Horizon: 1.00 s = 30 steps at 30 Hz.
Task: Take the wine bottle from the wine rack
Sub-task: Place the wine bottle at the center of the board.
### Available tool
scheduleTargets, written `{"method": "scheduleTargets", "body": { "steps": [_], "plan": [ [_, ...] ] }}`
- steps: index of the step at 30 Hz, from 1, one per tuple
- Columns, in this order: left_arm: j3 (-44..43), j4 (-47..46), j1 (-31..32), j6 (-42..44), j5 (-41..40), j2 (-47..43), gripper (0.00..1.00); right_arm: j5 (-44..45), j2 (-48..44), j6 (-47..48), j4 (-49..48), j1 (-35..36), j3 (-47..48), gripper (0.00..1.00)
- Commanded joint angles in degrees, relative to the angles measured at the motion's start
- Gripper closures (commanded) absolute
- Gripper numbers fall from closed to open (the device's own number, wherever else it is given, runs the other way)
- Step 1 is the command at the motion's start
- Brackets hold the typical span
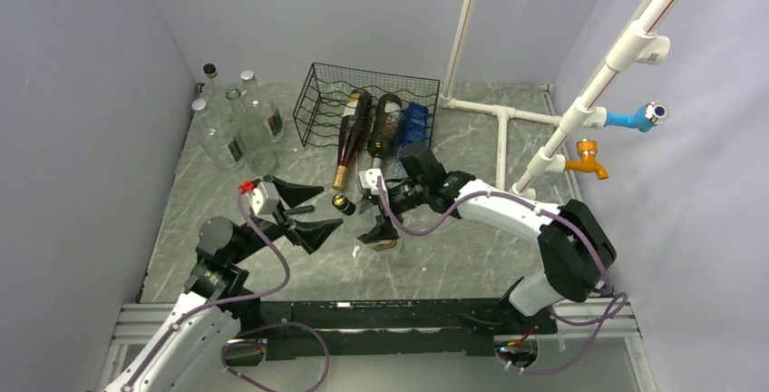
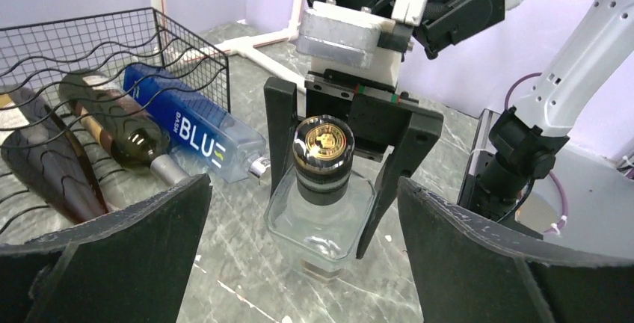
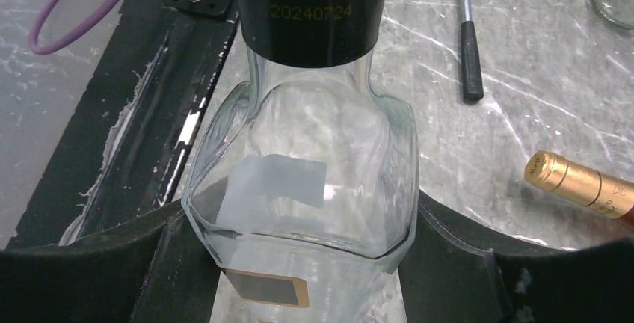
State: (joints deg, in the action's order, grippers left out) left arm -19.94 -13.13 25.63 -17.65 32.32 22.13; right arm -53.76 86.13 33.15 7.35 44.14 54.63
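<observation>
Three bottles (image 1: 388,124) lie in the wine rack (image 1: 381,83) — one bottle (image 2: 323,151) before it, a cluster (image 1: 240,124) left.

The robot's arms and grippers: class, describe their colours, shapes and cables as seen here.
Both arms have white links and black joints: left arm, right arm. A purple cable loops along each. The left gripper has broad black wedge-shaped fingers; the right gripper matches, mounted on a white-and-silver block.

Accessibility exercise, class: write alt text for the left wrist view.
The right gripper clamps a clear glass bottle, its gold-topped cap facing the camera. The open left gripper frames it; at left, other bottles lie in the wine rack.
</observation>
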Motion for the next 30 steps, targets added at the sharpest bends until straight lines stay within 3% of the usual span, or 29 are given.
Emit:
{"method": "scheduleTargets", "body": {
  "steps": [1,13,30],
  "plan": [
    [5.54,-23.92,1.47,0.68,0.92,1.77,0.0,-7.72,-2.54,-0.67,-1.78,-1.12,0.31,0.96],
    [8.67,-41.53,9.1,4.02,-1.27,15.01,0.05,-10.33,-1.84,-0.18,-0.94,-2.64,0.41,0.94],
    [10.48,-54.69,10.98,0.33,-2.99,26.87,0.32,-11.1,-1.83,-0.19,-1.27,-2.92,0.1,0.91]
  ]
}}
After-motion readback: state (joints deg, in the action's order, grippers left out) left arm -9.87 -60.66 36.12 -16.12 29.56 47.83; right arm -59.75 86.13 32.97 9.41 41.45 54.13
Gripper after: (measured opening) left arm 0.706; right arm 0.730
